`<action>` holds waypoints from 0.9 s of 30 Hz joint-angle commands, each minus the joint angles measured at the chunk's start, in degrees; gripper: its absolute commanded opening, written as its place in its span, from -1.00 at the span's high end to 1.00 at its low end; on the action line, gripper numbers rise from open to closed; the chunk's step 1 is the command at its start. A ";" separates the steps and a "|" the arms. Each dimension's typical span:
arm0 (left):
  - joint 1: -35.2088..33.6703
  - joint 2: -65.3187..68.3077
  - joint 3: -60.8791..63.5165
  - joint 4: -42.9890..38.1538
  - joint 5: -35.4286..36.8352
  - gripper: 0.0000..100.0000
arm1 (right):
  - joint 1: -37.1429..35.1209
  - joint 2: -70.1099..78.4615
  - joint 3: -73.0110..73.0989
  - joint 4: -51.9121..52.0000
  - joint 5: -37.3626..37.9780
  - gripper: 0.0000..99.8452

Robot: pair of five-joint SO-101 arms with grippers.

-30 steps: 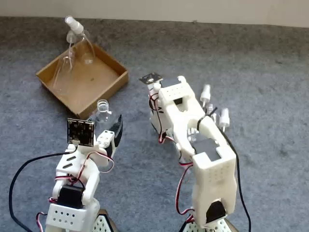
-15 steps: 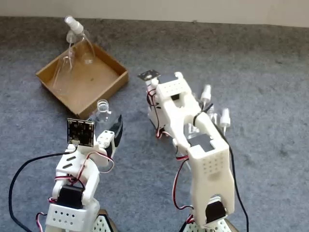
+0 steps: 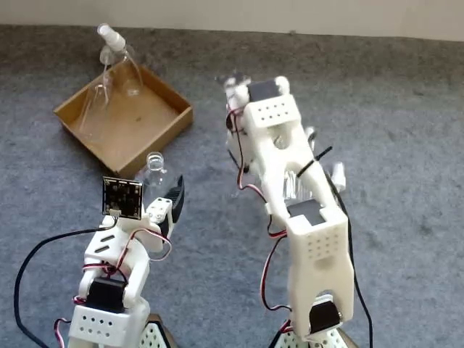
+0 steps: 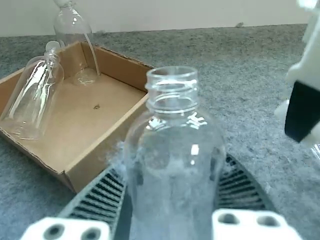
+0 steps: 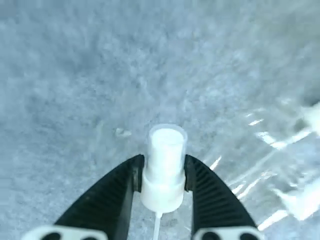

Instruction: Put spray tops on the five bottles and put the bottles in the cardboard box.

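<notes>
Left hand (image 4: 172, 172) grips bottle (image 4: 172, 135); box (image 4: 102, 157) holds two bottles (image 4: 32, 95).

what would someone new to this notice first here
The left gripper holds an uncapped bottle upright just beside the cardboard box. The right gripper pinches a white spray top over the carpet. In the box, a capped bottle lies on its side and a second bottle stands at the far corner.
</notes>
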 commanded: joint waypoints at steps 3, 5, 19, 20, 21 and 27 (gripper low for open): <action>4.97 -0.66 1.01 -0.18 -0.70 0.86 | 1.54 -8.22 -10.07 1.54 -6.68 0.85; 7.52 -0.66 1.01 -0.18 -0.79 0.86 | 1.19 -12.79 -9.71 1.45 -8.44 0.85; 13.32 -0.75 1.01 -5.36 -0.79 0.86 | -4.35 -42.59 -3.56 1.36 -16.35 0.85; 14.11 -0.75 1.01 -5.89 -0.79 0.86 | -4.97 -44.44 -2.42 1.19 -16.35 0.85; 15.34 -0.75 1.10 -5.89 -0.79 0.86 | -5.41 -46.29 -1.36 1.10 -16.35 0.85; 23.25 -0.75 1.10 -5.98 -0.79 0.86 | -5.67 -54.20 0.75 -0.57 -16.18 0.85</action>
